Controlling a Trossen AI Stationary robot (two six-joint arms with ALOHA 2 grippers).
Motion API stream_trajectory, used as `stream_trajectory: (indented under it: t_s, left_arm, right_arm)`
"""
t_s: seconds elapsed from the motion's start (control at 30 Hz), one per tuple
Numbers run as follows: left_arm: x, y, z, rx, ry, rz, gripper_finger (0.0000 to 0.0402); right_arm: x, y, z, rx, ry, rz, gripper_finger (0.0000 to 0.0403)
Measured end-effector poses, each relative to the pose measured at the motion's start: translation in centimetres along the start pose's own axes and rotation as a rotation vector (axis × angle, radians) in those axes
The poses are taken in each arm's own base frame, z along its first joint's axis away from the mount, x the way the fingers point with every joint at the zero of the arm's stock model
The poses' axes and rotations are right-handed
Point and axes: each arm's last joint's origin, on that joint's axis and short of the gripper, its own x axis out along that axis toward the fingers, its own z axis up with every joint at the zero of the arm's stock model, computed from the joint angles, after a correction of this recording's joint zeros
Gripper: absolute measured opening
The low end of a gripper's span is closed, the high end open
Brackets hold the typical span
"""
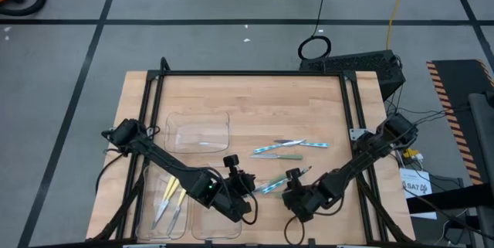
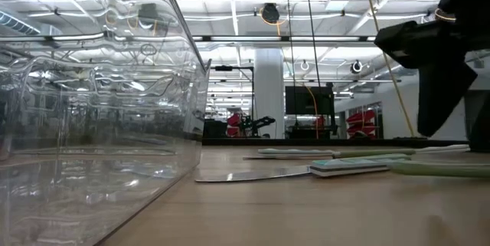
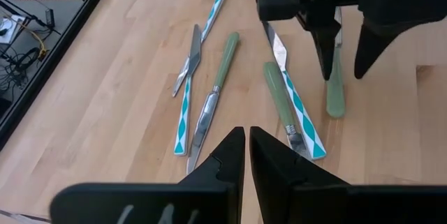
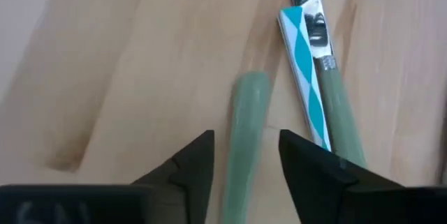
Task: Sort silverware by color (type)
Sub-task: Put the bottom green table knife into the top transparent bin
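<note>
Bright ceiling lamps point(image 2: 269, 12) are glaring off the clear tray point(image 2: 99, 108), while the green handle point(image 4: 246, 133) is looking blurred.

We see a tabletop point(image 1: 255, 93) of pale wood, its planks smooth with a matt finish and fine grain. The trays point(image 1: 201, 130) are clear plastic, glossy, with wavy reflections along their walls. The silverware point(image 3: 209, 91) pairs bright, mirror-like metal ends with plastic handles: the pale green handle point(image 4: 241, 147) looks smooth and satin, while the blue-and-white handle point(image 4: 305, 77) looks glossy. The yellow handles point(image 1: 171, 191) lie in a clear tray. The fingers point(image 3: 223, 165) of the left gripper point(image 3: 247, 155) and those of the right gripper point(image 4: 244, 158) are black, matt, hard plastic.
</note>
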Motion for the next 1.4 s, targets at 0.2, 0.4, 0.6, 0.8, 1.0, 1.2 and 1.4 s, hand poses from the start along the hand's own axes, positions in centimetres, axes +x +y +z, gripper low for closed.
stream_trajectory:
  t_s: [0.2, 0.4, 0.6, 0.8, 1.0, 1.2, 1.4]
  left_arm:
    - [0.1, 0.1, 0.0, -0.004, 0.0, 0.001, 0.0033]
    - [0.1, 0.1, 0.0, -0.004, 0.0, 0.001, 0.0033]
    - [0.1, 0.1, 0.0, -0.003, 0.001, 0.001, 0.0033]
    - [0.1, 0.1, 0.0, -0.003, 0.001, 0.002, 0.0033]
    - [0.1, 0.1, 0.0, 0.001, 0.001, 0.002, 0.0033]
    - [0.1, 0.1, 0.0, 0.0, 0.0, 0.002, 0.0033]
    - [0.1, 0.1, 0.0, -0.012, 0.001, 0.002, 0.0033]
  right_arm:
    - [2.0, 0.1, -0.4, 0.008, 0.069, 0.022, 0.0197]
    - [4.1, -0.8, -0.8, 0.049, 0.172, 0.122, 0.0169]
    - [4.4, -1.4, -0.7, 0.063, 0.191, 0.152, 0.0069]
    - [4.2, -1.3, -0.7, 0.026, 0.195, 0.197, 0.0053]
    - [2.1, -0.9, 0.3, 0.013, 0.134, 0.189, 0.0053]
    - [0.4, 0.4, 1.2, -0.02, 0.099, 0.199, 0.0053]
    - [0.3, 0.7, 0.9, -0.037, 0.115, 0.171, 0.0053]
